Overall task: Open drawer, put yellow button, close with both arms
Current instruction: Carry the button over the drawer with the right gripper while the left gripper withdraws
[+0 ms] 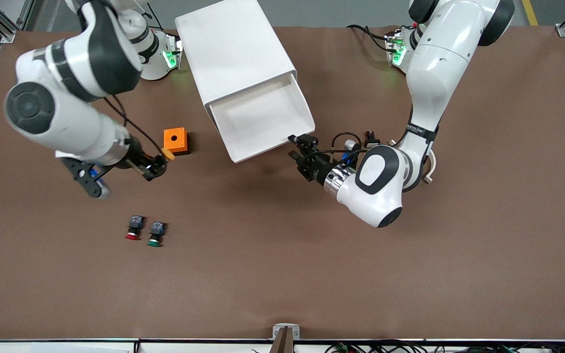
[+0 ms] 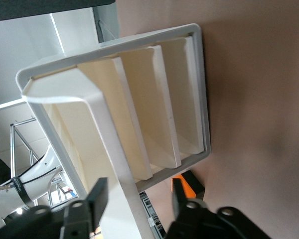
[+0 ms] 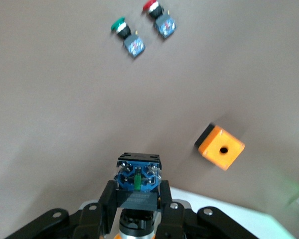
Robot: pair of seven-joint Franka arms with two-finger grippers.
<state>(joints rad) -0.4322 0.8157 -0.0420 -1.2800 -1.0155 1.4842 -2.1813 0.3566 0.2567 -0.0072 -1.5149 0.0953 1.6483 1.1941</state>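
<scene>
The white cabinet lies on the table with its top drawer pulled out and empty. My left gripper is open at the drawer's front corner nearest the left arm. In the left wrist view its fingers stand either side of the drawer's front wall without gripping it. My right gripper is shut on the yellow button, above the table next to an orange box. In the right wrist view the button's blue contact block sticks out between the fingers.
The orange box with a hole stands between the right gripper and the cabinet. A red-capped button and a green-capped button lie side by side nearer the front camera. The three lower drawers are shut.
</scene>
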